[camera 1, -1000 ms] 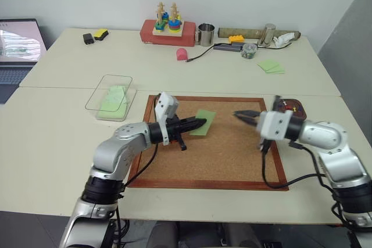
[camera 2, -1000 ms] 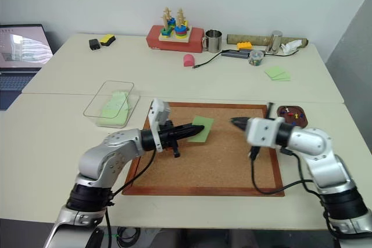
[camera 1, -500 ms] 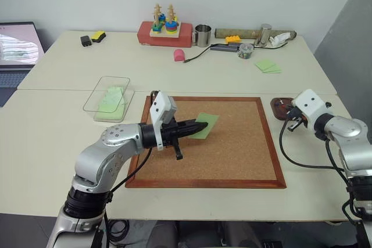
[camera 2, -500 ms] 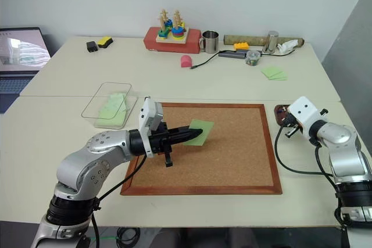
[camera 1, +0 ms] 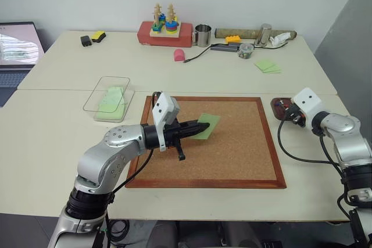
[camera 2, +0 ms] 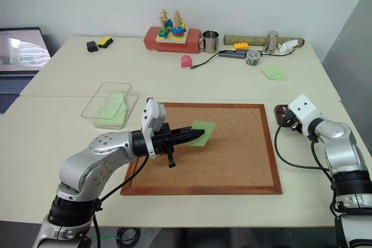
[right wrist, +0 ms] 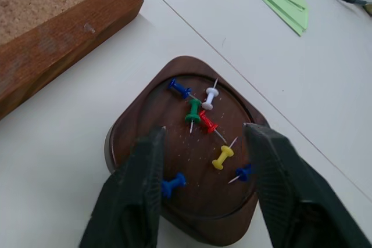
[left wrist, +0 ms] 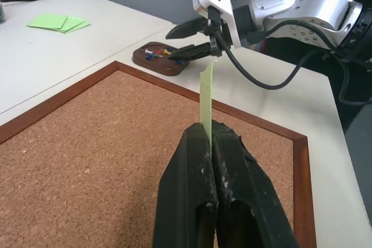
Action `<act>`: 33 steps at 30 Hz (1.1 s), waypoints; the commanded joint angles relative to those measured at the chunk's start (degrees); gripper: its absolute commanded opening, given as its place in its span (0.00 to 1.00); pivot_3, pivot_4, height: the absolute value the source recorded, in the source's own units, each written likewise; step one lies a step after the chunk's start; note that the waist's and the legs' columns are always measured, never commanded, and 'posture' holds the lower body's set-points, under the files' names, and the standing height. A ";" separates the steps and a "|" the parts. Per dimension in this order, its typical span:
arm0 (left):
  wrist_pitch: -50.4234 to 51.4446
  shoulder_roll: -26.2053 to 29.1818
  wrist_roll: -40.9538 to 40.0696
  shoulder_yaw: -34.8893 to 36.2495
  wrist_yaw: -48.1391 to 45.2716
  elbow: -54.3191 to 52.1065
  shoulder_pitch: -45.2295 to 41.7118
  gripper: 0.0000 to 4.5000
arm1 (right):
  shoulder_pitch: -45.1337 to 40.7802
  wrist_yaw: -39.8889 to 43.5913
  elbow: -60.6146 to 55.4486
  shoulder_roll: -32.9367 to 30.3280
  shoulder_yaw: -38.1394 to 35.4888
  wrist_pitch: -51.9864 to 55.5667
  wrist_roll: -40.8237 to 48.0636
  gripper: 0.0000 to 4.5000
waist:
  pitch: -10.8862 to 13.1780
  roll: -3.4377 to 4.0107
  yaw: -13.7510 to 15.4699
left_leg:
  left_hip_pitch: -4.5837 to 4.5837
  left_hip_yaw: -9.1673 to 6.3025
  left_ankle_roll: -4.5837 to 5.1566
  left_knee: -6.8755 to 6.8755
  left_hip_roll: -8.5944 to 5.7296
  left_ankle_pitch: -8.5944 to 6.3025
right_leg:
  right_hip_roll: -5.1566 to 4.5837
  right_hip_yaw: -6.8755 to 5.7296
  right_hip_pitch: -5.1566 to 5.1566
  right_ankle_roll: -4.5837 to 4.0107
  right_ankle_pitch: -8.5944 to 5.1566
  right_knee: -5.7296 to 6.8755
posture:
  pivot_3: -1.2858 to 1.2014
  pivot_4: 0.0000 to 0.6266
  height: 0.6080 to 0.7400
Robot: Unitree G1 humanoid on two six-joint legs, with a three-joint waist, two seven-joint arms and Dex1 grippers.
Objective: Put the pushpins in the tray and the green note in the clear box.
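Two pale tables (camera 1: 70, 137) butted together fill the space under my arms, with a grey wall behind them. Largest on top is the framed cork board (camera 1: 232, 155), lying flat directly below my left claw (camera 1: 201, 126) and off to the inner side of my right claw (left wrist: 187, 41).

Next in size is the clear box (camera 1: 109, 97), well apart from my left claw, out past the board's outer edge on my left; some pale green paper lies inside it. Farther back, beyond both claws, sit a red block with a stacking toy (camera 1: 166, 30), a metal mug (camera 1: 203, 35) and a loose pile of green notes (camera 1: 268, 65).

My left claw is clamped tight on the green note (camera 1: 205, 126); its two black fingers (left wrist: 192, 201) press together on one edge, and the sheet stands out past the fingertips, edge-on in the wrist view, lifted above the cork.

My right claw hangs just over the tray (right wrist: 192, 149), its fingers (right wrist: 133, 196) spread apart with nothing between them, both above the dish. That tray rests on the table just beside the board's corner, on my right.

Smallest are the pushpins (right wrist: 200, 117), lying loose in the tray right beneath my right claw: blue, white, green, red and yellow heads, clustered between the two fingers.
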 commanded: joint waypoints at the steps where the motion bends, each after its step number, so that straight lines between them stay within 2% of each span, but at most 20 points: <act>1: -1.28 0.60 -0.71 2.20 0.47 -1.24 -0.62 0.00 | -0.56 0.38 -4.76 -1.89 -2.30 -0.18 1.02 0.59 | 0.00 0.00 0.00 | 0.00 0.00 0.00 0.00 0.00 0.00 | 0.00 0.01 0.00 0.00 0.00 0.00 | 0.52 0.24 1.00; 5: -1.01 1.87 -1.31 7.56 2.96 -0.33 -1.07 0.00 | -0.40 5.55 -13.39 -3.49 -4.07 1.12 5.52 0.59 | 0.01 0.02 -0.15 | -0.01 0.00 0.00 0.00 0.02 0.00 | 0.02 0.01 -0.03 0.00 0.00 0.03 | 0.52 0.24 1.00; 9: -2.27 4.31 0.89 14.47 6.54 4.74 -1.23 0.00 | -1.51 15.25 -25.94 -2.83 -3.92 5.22 17.01 0.59 | 0.01 0.02 -0.33 | 0.01 -0.04 0.00 0.00 0.04 0.00 | 0.03 -0.02 -0.02 0.00 0.00 0.04 | 0.52 0.24 1.00; 14: -6.62 8.42 6.80 17.85 10.46 11.77 -2.32 0.00 | -6.05 19.17 -34.11 -0.95 -1.26 11.20 24.46 0.59 | 0.01 0.02 -0.21 | 0.05 -0.10 0.01 -0.01 0.07 -0.01 | 0.08 -0.05 -0.01 0.00 0.00 0.08 | 0.52 0.24 1.00; 17: -9.16 9.96 11.21 20.37 16.21 18.19 -5.24 0.00 | -10.46 20.23 -38.27 1.16 1.25 17.51 29.87 0.59 | 0.02 0.02 0.07 | 0.05 -0.12 0.01 0.00 0.07 -0.01 | 0.06 -0.08 0.00 0.00 0.00 0.04 | 0.52 0.24 1.00; 22: -14.32 11.31 17.82 20.08 22.04 29.14 -9.92 0.00 | -16.38 19.78 -37.98 4.42 5.92 21.02 30.61 0.59 | 0.02 0.01 0.19 | -0.07 -0.21 0.01 0.01 0.04 -0.01 | 0.01 -0.20 -0.03 0.00 0.00 0.02 | 0.52 0.24 1.00; 28: -16.74 10.66 21.10 19.63 25.16 38.62 -13.44 0.00 | -17.92 20.73 -36.34 5.44 8.14 20.32 29.64 0.59 | 0.01 0.01 0.19 | -0.21 -0.22 0.00 0.00 0.01 -0.01 | -0.03 -0.25 -0.13 0.00 0.00 -0.04 | 0.52 0.24 1.00; 33: -15.85 9.55 20.47 20.41 25.87 40.70 -14.69 0.18 | -17.72 20.65 -36.25 5.25 8.16 20.43 29.53 0.60 | 0.00 -0.01 0.16 | -0.71 -0.17 -0.01 0.06 0.01 0.01 | -0.03 -0.16 -0.84 -0.02 0.01 0.29 | 0.52 0.24 1.00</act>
